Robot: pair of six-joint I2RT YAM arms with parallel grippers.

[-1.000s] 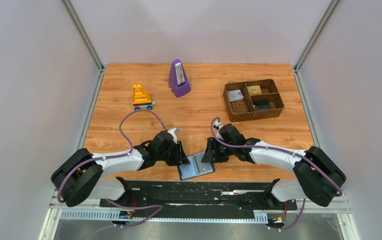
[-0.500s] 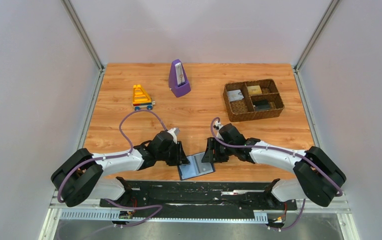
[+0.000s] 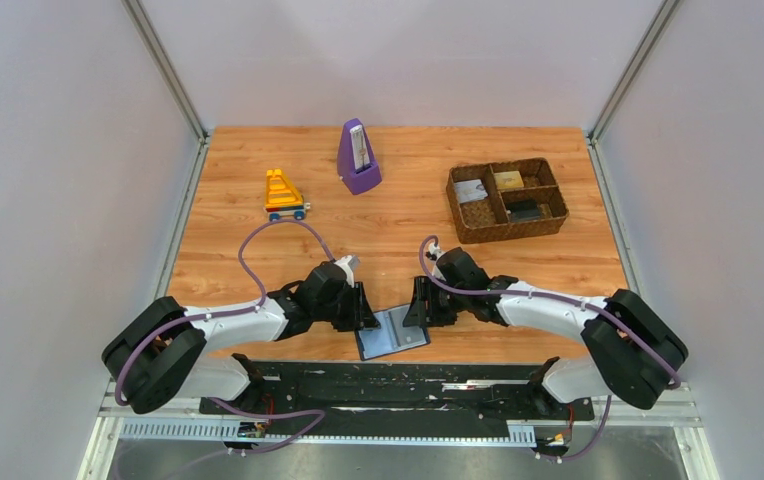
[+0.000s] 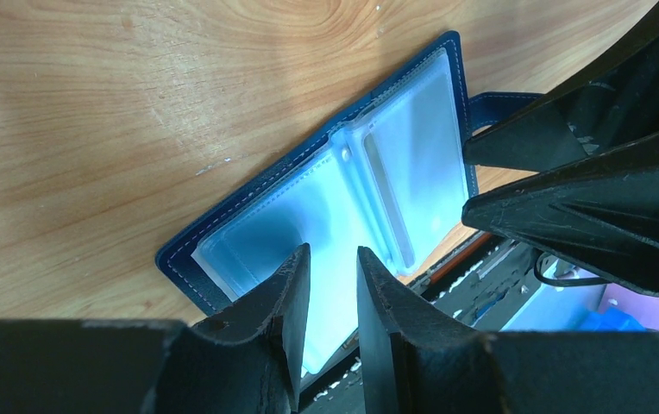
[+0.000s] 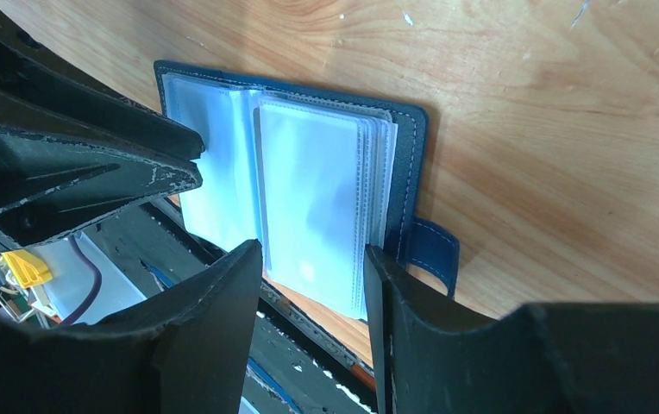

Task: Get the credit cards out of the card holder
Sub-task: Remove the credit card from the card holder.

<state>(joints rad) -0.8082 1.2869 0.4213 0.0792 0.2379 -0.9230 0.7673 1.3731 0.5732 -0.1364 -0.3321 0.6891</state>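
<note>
While the open holder (image 3: pixel 393 333) lay flat at the bottom edge of the bench (image 3: pixel 408 240), a little below the middle of the top view, both pincers hung low over it. Its dark cover faced down and its cloudy blue-grey sleeves (image 5: pixel 317 190) faced up, stacked on the half nearer the right arm; one corner lay past the bench's edge. A short tab (image 5: pixel 434 250) stuck out from the cover at the lower right of the right wrist view. Whether any sleeve held a card could not be told.

The left pincer (image 4: pixel 333 252) pointed in from the left of the top view, over the holder's left half. Its fingers stood only a little apart, pale sleeve showing in the gap; whether they nipped a page could not be told. The right pincer (image 5: pixel 313 248) pointed in from the right, its fingers plainly apart above the sleeve stack.

A basket (image 3: pixel 510 236) stood in the upper right of the top view, well apart from the holder. A dark card (image 3: pixel 523 211) lay in its lower right compartment, a whitish card (image 3: pixel 471 190) in its left one and a gold-tan card (image 3: pixel 508 180) in its upper middle one. A purple metronome (image 3: pixel 358 160) stood at the top middle, a yellow toy (image 3: pixel 283 195) to its left
</note>
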